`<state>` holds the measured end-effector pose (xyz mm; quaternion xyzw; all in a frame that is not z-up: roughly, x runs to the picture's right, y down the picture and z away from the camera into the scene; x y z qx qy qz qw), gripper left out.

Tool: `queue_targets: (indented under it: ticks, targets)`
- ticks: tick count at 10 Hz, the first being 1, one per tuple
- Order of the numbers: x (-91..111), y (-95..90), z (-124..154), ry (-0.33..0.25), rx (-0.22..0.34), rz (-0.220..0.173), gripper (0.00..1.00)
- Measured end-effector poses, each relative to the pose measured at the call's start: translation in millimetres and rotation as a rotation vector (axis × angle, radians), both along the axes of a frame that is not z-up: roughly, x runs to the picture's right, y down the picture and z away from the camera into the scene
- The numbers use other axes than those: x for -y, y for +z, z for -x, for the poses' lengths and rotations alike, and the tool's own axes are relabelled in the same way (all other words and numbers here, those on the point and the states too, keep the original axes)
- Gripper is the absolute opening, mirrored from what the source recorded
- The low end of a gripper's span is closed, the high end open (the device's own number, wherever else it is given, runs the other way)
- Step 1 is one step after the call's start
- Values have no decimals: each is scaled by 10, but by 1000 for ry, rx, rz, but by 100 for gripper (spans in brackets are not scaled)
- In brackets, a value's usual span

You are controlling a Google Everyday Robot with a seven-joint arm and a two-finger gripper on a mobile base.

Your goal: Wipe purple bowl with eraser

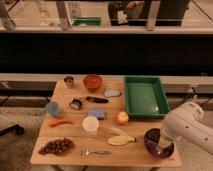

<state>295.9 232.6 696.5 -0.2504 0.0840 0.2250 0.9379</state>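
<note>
The purple bowl (156,146) sits at the table's front right corner, glossy and dark. My white arm (186,126) reaches in from the right and hangs over the bowl's right and rear rim, covering part of it. The gripper is at the end of that arm, down at the bowl and hidden behind the arm's casing; it is shut. The eraser is hidden from view, so I cannot tell whether anything is held.
A green tray (145,96) stands behind the bowl. An orange-red bowl (92,81) and a metal cup (69,81) are at the back. A blue pad (97,114), a white cup (90,123), a banana (120,139), an orange fruit (122,117), a fork (95,151) and grapes (56,146) lie to the left.
</note>
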Motion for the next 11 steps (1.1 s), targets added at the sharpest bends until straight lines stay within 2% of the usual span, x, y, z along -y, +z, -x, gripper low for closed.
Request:
queue_targets:
  ticks: [1,4,9,10,11]
  targets:
    - [28,-90,-18,19,9,-31,0]
    - [10,-273,-34,54,21,-84,0]
    - [-28,-542,131,59,42,-157,0]
    - [-24,-554,167,58,47,-164,2]
    - [-27,-569,175,64,48,-176,13]
